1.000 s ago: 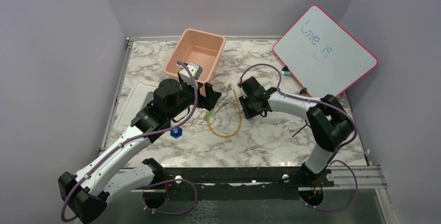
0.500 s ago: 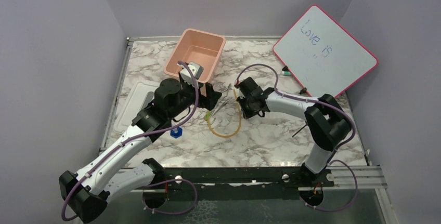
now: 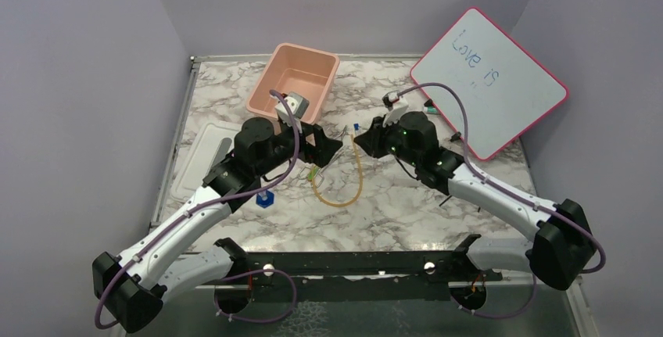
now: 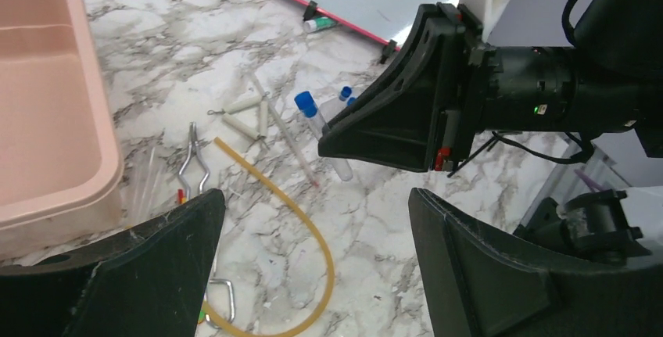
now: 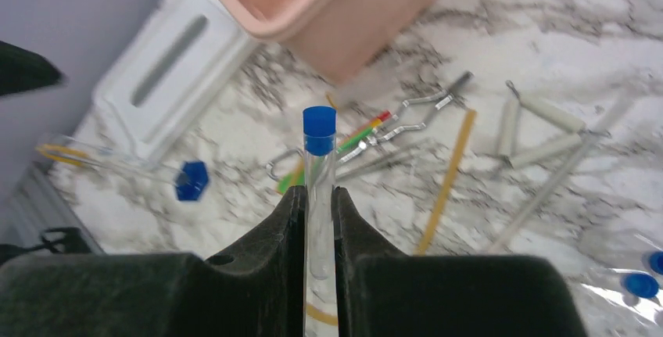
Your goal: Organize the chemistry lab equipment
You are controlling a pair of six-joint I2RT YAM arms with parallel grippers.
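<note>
- Chemistry lab equipment (image 3: 317, 171) lies bunched about the middle of the counter (image 3: 406, 216). It is just off the near right corner of the pink tub (image 3: 291, 79), which stands at the far edge.
- The bunch holds an amber rubber tube (image 5: 449, 177) bent in a U, metal tongs (image 5: 414, 112), a green-handled tool (image 3: 314, 173) and a white-sleeved wire triangle (image 5: 539, 130). They lie close together, some crossing.
- One blue hexagonal piece (image 3: 264, 198) sits apart toward the left edge, near the white lid (image 3: 199, 157).
- Right hand (image 5: 319, 193) is pinched tight on a clear test tube (image 5: 319, 169), its blue cap poking out past the fingertips. The tube's other end is clear of the counter.
- Left hand (image 4: 313, 200) gapes wide with nothing in it, hanging over the amber rubber tube and the tongs and facing the right hand.
- Two more blue caps (image 5: 639, 282) show beyond the wire triangle, toward the right edge.
- Whiteboard (image 3: 489, 79) leans at the far right corner.
</note>
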